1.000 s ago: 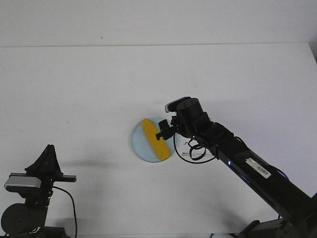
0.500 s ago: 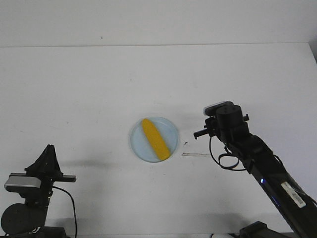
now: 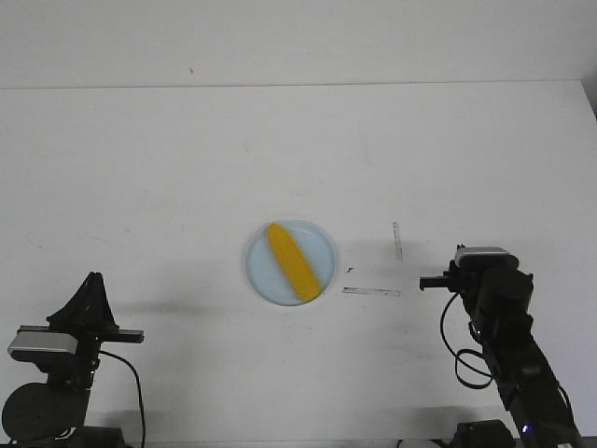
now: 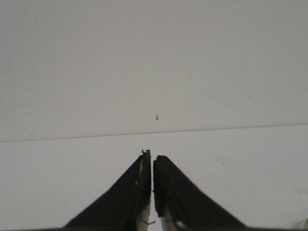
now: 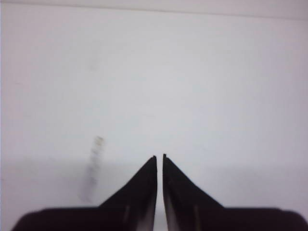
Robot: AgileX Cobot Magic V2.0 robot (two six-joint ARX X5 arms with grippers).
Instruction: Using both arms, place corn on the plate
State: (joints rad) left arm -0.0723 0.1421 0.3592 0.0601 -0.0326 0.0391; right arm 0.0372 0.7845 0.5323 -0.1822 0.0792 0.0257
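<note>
The front view looks down over the table (image 3: 187,159); both wrist views look out across it from above.

A lab-like test bench: bare white table (image 3: 187,168), two mounted robot arms.

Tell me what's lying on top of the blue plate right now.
Only the corn lies on the plate, slanted across it; nothing else. The plate surface directly beneath the cob is covered.

The corn (image 3: 292,261) looks smooth, with a waxy plastic-like sheen in bright yellow. The plate (image 3: 264,283) beneath it is a plain pale blue with a slight gloss. The table (image 3: 187,168) is matt white, faintly scuffed near its right edge. Both grippers, left (image 4: 152,161) and right (image 5: 160,163), look like matt black plastic.
</note>
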